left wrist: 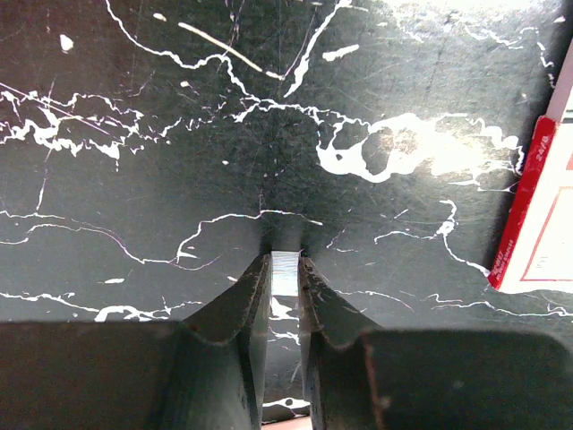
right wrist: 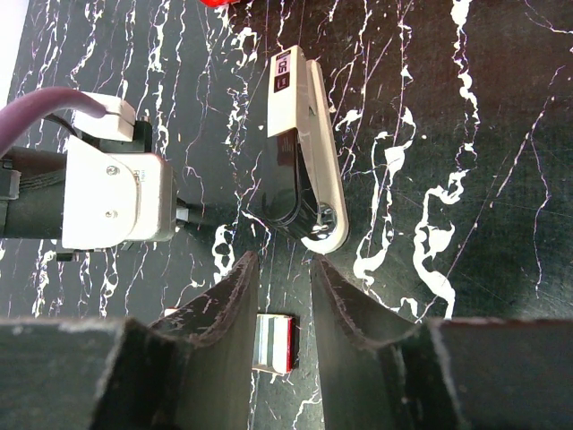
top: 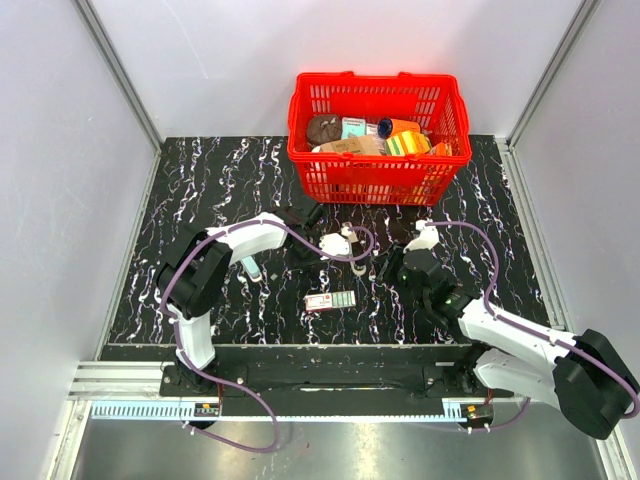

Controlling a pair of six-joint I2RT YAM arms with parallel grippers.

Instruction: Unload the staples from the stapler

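Stapler (right wrist: 303,134), a small pale body with a dark inner part, was seen from the right wrist lying flat on the dark marbled bench (right wrist: 466,179). Its rounded, pinned end was just ahead of the right gripper (right wrist: 282,262), whose jaws stood apart with nothing between them. It was judged light, stiff and smooth-shelled, likely to skate on the polished surface unless steadied, and best taken across its narrow sides near the pinned end; any staple strip would be thin and easily broken. The white wrist housing (right wrist: 112,197) of the left arm was seen close beside it. From the left wrist, the left gripper (left wrist: 285,262) was found clenched and pointed down at the bench, with a thin pale sliver in the slit between its tips that could not be identified. A red-and-white box (left wrist: 537,206) lay off to one side, and the stapler was out of frame. From above, both arms were seen reached in toward the bench's middle, wrists tipped down, in front of the red basket (top: 372,182).
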